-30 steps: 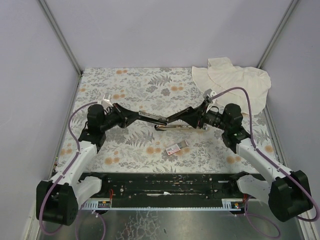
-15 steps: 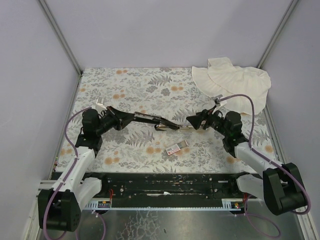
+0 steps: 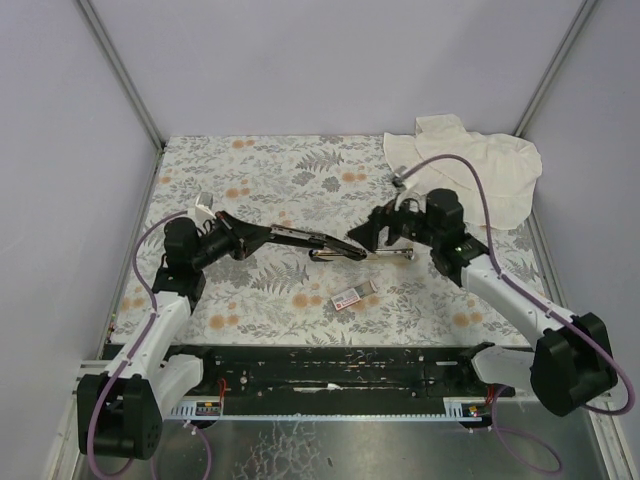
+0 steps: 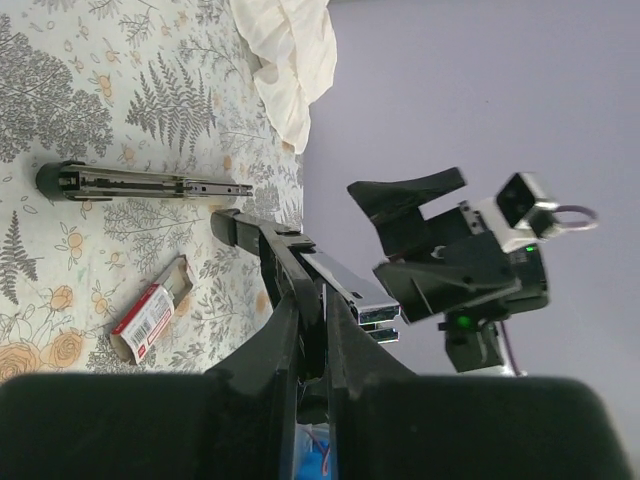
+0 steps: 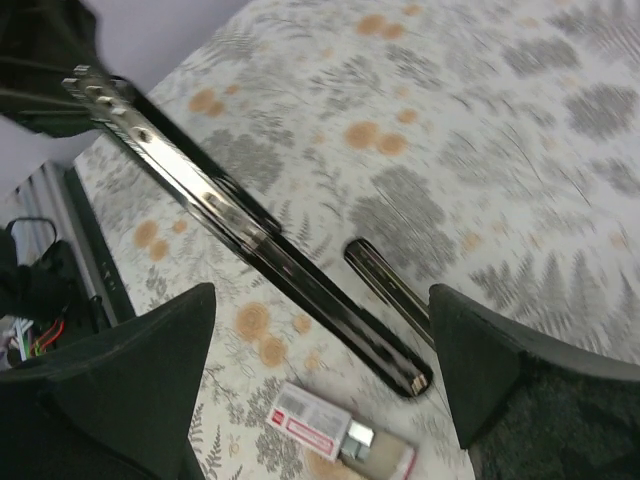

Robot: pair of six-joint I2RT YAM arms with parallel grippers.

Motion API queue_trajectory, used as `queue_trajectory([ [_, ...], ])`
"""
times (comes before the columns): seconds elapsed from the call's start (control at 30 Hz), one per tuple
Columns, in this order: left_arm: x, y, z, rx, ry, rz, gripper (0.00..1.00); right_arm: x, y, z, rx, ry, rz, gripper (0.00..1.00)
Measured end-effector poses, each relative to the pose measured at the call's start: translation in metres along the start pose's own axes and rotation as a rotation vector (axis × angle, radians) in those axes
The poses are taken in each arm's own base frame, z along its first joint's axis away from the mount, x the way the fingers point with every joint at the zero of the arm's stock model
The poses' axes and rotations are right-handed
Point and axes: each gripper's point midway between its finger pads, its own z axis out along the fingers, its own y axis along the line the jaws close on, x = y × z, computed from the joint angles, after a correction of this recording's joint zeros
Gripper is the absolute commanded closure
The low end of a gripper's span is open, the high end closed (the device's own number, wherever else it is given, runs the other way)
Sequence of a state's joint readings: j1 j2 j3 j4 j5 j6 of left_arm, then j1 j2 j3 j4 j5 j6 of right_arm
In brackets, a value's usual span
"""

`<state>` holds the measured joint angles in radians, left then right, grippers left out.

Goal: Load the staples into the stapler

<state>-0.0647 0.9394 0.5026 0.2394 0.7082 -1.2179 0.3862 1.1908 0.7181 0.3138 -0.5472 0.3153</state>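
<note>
Leftward and higher than half a second before, the right pincer [image 3: 363,230] hovered with its jaws spread wide and nothing between them, just above the stapler [image 5: 255,240]. The left pincer [image 3: 266,232] was clamped on the stapler's long chrome arm, holding it slanted off the floral surface [image 3: 250,170], its tip beside the dark base rail lying flat. Nearer the arm bases lay the box of staples [image 3: 353,296], tray slid partly out. A cream cloth [image 3: 470,165] sat crumpled at the far right corner.
</note>
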Motion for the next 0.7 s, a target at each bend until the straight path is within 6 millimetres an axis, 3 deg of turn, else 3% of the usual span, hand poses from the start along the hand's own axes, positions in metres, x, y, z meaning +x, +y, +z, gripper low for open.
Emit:
queue_trajectory([
  [0.17, 0.004, -0.009, -0.001, 0.019, 0.038, 0.029, 1.00, -0.015, 0.059, 0.035, -0.167, 0.089, -0.209, 0.09],
  [0.27, 0.006, -0.013, -0.002, 0.032, 0.053, 0.036, 1.00, -0.015, 0.077, 0.052, -0.226, 0.133, -0.291, 0.09],
  [0.4, 0.010, -0.017, -0.003, 0.045, 0.080, 0.041, 1.00, 0.006, 0.093, 0.071, -0.288, 0.222, -0.378, 0.07],
  [0.57, 0.014, -0.025, -0.005, 0.066, 0.115, 0.053, 1.00, 0.044, 0.105, 0.079, -0.346, 0.346, -0.449, 0.06],
  [0.63, 0.016, -0.027, -0.006, 0.074, 0.126, 0.057, 1.00, 0.052, 0.107, 0.081, -0.356, 0.371, -0.468, 0.13],
  [0.7, 0.017, -0.028, -0.007, 0.077, 0.134, 0.057, 1.00, 0.057, 0.109, 0.083, -0.355, 0.386, -0.492, 0.28],
])
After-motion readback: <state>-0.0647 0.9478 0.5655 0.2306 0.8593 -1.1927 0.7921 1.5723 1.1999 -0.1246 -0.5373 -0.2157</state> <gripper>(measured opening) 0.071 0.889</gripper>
